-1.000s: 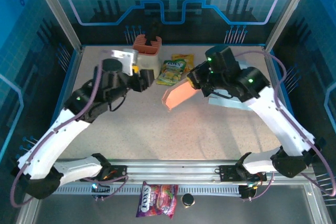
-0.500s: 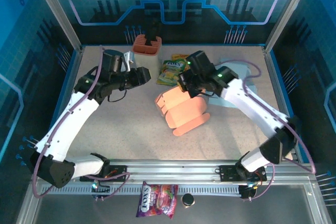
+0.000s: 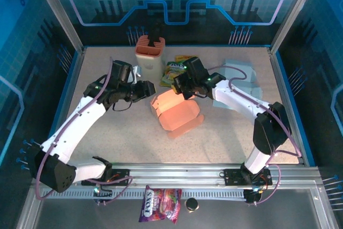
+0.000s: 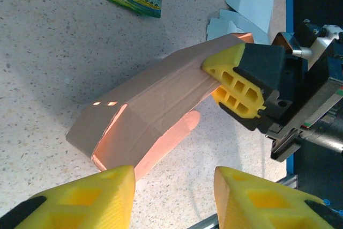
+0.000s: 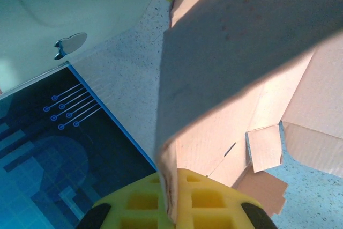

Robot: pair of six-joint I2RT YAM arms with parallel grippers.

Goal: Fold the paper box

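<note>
The orange paper box (image 3: 176, 112) sits partly unfolded in the middle of the table, one end tilted up. My right gripper (image 3: 185, 86) is shut on its upper back edge; in the right wrist view the cardboard wall (image 5: 230, 52) runs down between the yellow fingers (image 5: 214, 205). My left gripper (image 3: 148, 88) hovers just left of the box, open, with nothing between its fingers. From the left wrist, the box (image 4: 155, 113) lies ahead of my left gripper (image 4: 171, 197), and the right gripper's fingers (image 4: 236, 84) pinch its far end.
A white container with an orange lid (image 3: 149, 56) stands at the back. Beside it lie yellow-green snack packs (image 3: 176, 72). Flat light-blue paper boxes (image 3: 239, 73) lie at the back right. A candy bag (image 3: 160, 203) lies beyond the front rail.
The right gripper has carried the orange box left and set it lower in the middle. The left gripper has swung toward the box and its jaws have narrowed.
</note>
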